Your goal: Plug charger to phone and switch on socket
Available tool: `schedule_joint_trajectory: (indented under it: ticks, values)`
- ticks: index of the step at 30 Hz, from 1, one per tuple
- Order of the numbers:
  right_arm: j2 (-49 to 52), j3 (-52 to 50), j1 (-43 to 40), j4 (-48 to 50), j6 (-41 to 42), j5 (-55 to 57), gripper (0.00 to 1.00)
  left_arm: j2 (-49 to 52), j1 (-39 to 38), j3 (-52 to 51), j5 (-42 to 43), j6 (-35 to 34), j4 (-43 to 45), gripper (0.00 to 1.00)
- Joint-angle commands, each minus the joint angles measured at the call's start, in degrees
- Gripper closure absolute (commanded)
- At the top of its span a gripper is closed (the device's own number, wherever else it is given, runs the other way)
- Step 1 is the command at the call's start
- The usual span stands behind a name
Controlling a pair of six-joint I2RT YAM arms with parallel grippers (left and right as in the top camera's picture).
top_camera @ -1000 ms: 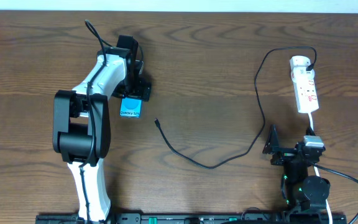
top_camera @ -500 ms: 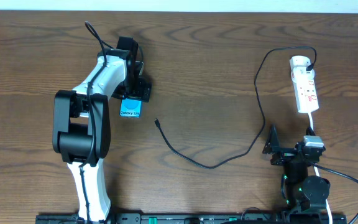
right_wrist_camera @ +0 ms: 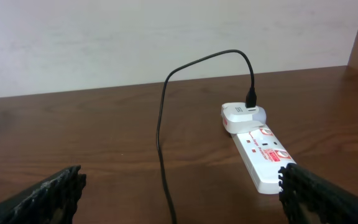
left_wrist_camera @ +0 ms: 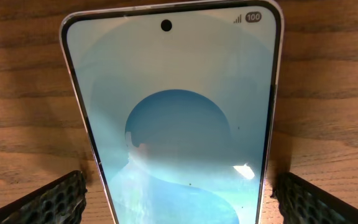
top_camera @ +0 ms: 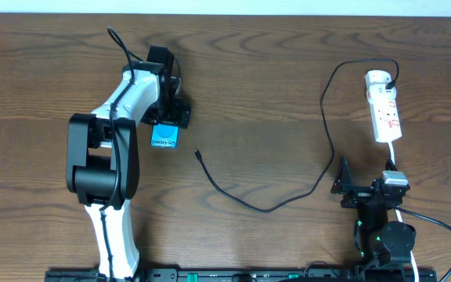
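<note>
**Right side, nearest the base.** The right gripper (right_wrist_camera: 179, 183) sits well above the table (top_camera: 288, 63), just short of the socket. Its jaws are spread wide with nothing between them. In its own camera only the two textured fingertips (right_wrist_camera: 48, 196) show, and both are cut off at the bottom corners.

**Mid-table.** The charger (top_camera: 265, 207) lies in a loose curve on the wood. Its plug tip (top_camera: 197, 153) is free. It lies near the phone (top_camera: 164, 138) but apart from it, off the corner nearest the base. The tip is too small to make out in any detail.

**Left side.** The left gripper (left_wrist_camera: 179, 199) straddles the phone, one pad on each long edge, jaws parted. A thin strip of wood shows between each pad and the phone's edge, so no firm contact can be confirmed. The phone lies flat with its screen up and lit cyan. From overhead the arm covers its far half. In the wrist view its near end runs out of frame, so the port end is not visible.

**Far right.** The socket (top_camera: 385, 113) lies flat, rounded end away from the base. The charger's other end is plugged into a white adapter (right_wrist_camera: 244, 115) there. The red switch marks are visible, but the switch position cannot be read. The white cord (top_camera: 392, 155) disappears behind the right arm.
</note>
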Motion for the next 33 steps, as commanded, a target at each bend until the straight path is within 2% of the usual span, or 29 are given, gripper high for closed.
schedule_joint_trajectory:
  ticks: [1,8,15,21,29,33]
  values:
    - [-0.37,-0.07,0.31,-0.24,0.46,0.66,0.01,0.74,0.17,-0.92,-0.92,0.37,0.2,0.04]
    - [-0.37,-0.07,0.31,-0.24,0.46,0.66,0.01,0.74,0.17,-0.92,-0.92,0.37,0.2,0.27]
    - [-0.37,-0.07,0.31,-0.24,0.46,0.66,0.01,0.74,0.17,-0.92,-0.92,0.37,0.17,0.3]
    - [-0.37,-0.07,0.31,-0.24,0.46,0.66,0.01,0.74,0.17,-0.92,-0.92,0.39,0.17,0.39]
    - [-0.37,-0.07,0.31,-0.24,0.46,0.66,0.01,0.74,0.17,-0.92,-0.92,0.37,0.17,0.44]
    - [-0.37,-0.07,0.31,-0.22,0.46,0.66,0.01,0.74,0.17,-0.92,-0.92,0.37,0.17,0.5]
